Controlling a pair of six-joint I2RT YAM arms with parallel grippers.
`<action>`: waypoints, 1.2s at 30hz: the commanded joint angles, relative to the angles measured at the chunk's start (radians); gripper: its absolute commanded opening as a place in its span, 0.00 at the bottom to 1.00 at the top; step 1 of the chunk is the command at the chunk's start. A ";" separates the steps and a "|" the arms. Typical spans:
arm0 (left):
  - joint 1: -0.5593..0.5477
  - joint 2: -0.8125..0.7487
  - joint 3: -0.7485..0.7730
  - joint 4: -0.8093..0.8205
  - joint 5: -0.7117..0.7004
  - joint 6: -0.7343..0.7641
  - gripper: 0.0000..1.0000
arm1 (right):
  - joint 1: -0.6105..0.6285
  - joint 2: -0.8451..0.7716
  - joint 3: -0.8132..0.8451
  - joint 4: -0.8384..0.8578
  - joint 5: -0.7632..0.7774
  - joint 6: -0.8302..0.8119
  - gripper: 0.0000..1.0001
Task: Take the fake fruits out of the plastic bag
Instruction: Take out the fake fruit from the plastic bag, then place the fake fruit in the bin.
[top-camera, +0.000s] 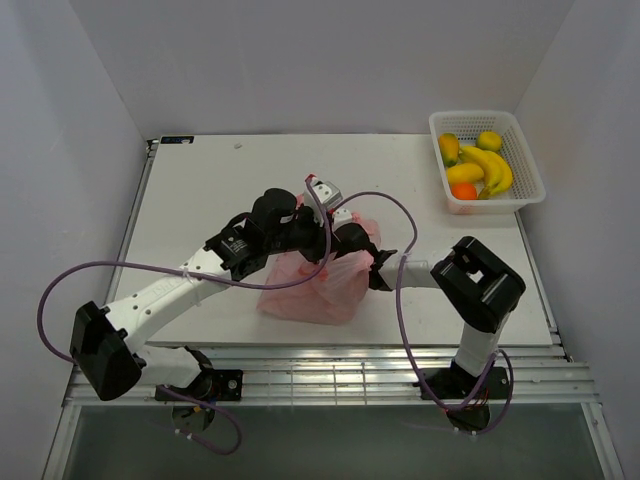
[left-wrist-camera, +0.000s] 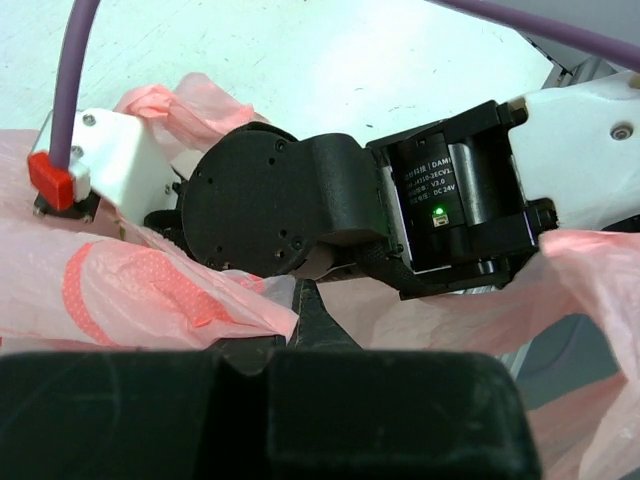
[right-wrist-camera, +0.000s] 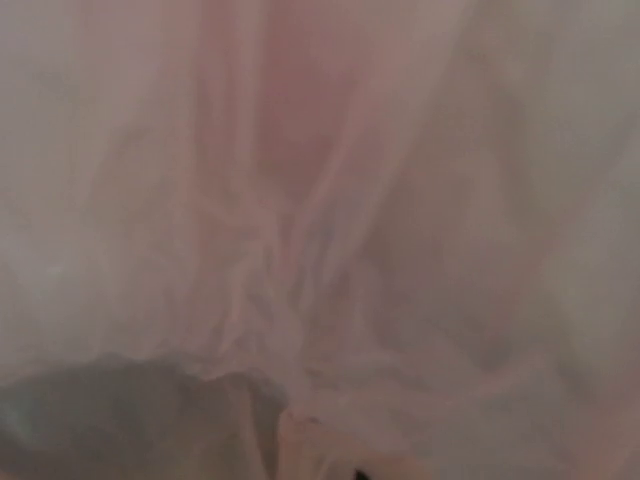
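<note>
Plastic bag (top-camera: 318, 285) on worktop (top-camera: 200, 190), centre-front, slumped between both arms. Left jaws closed, apparently pinching its upper rim. Right jaws buried inside from the right; opening impossible to tell. Fake fruits (top-camera: 478, 168) visible only in basket (top-camera: 472, 115), far right.

The left claw (left-wrist-camera: 305, 318) was pinched together on a fold of the pink plastic bag (left-wrist-camera: 130, 290). Just beyond it, the black wrist of the right arm (left-wrist-camera: 300, 200), a green light lit, sat among the folds, a purple cable (left-wrist-camera: 73, 70) above, white counter (left-wrist-camera: 330, 50) behind.
</note>
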 joint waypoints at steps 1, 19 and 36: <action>-0.015 -0.066 -0.027 0.073 -0.007 -0.021 0.00 | 0.030 0.031 -0.003 -0.173 0.075 0.017 0.54; -0.012 -0.206 -0.277 0.058 -0.314 -0.105 0.00 | -0.159 -0.686 -0.001 -0.514 -0.079 -0.127 0.25; 0.017 0.030 -0.062 0.207 -0.147 0.327 0.00 | -0.804 -0.542 0.307 -0.538 -0.079 -0.115 0.26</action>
